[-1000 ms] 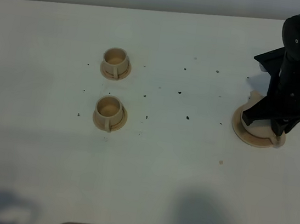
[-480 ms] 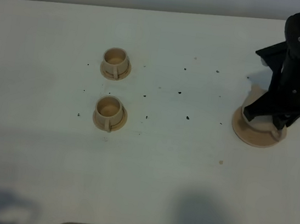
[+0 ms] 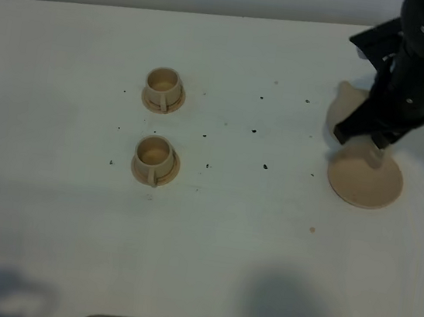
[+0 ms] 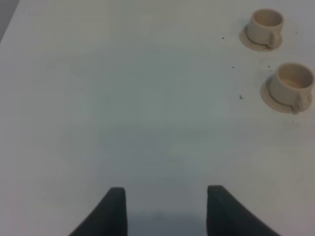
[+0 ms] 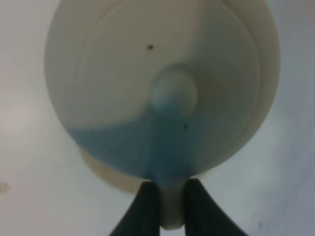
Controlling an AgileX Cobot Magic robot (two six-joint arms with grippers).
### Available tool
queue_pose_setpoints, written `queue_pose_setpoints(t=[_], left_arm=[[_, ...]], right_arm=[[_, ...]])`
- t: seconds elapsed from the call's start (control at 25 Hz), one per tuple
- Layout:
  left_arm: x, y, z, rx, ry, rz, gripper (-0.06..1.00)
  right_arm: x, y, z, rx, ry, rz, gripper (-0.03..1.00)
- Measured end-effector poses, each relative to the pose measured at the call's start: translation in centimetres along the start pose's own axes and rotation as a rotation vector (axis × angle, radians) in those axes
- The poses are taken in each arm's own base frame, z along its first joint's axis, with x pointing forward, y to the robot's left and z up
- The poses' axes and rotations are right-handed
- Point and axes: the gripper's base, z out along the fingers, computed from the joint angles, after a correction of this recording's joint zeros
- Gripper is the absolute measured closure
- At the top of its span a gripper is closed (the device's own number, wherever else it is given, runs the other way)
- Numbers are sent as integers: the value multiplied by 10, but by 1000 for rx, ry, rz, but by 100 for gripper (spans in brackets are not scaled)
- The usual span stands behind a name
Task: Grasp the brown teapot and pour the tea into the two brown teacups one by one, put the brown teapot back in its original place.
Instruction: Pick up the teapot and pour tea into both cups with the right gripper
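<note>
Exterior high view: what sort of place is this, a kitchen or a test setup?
Probably a lab test bench: a plain white table with only two teacups, a coaster and dark specks, and a black robot arm holding a teapot.

On the counter [image 3: 223, 254] there are two small beige teacups [image 3: 163, 89], both of the same shape. There is one teapot [image 5: 162, 83] and one flat round coaster [image 3: 365, 183]. The small dark specks [image 3: 265, 166] are many, about a dozen, and there is one tan crumb [image 3: 312, 229].
</note>
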Motion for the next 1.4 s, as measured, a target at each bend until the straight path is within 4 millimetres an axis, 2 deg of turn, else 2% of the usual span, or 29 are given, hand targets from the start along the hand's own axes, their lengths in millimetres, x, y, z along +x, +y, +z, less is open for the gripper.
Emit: queue_pose_setpoints(t=[0.2, 0.48, 0.76, 0.92, 1.16, 1.4], left_arm=[[0, 0, 0, 0, 0, 0, 56], [0, 0, 0, 0, 0, 0, 56], [0, 0, 0, 0, 0, 0, 56], [0, 0, 0, 0, 0, 0, 56], [0, 0, 0, 0, 0, 0, 56], [0, 0, 0, 0, 0, 0, 56]], right_arm=[[-35, 15, 3, 0, -16, -74, 84], [-84, 49, 2, 0, -69, -189, 84], [-120, 80, 16, 25, -138, -311, 84], [-130, 100, 19, 67, -165, -383, 84], [-133, 127, 24, 148, -164, -507, 84], [-135, 140, 32, 240, -150, -595, 84]])
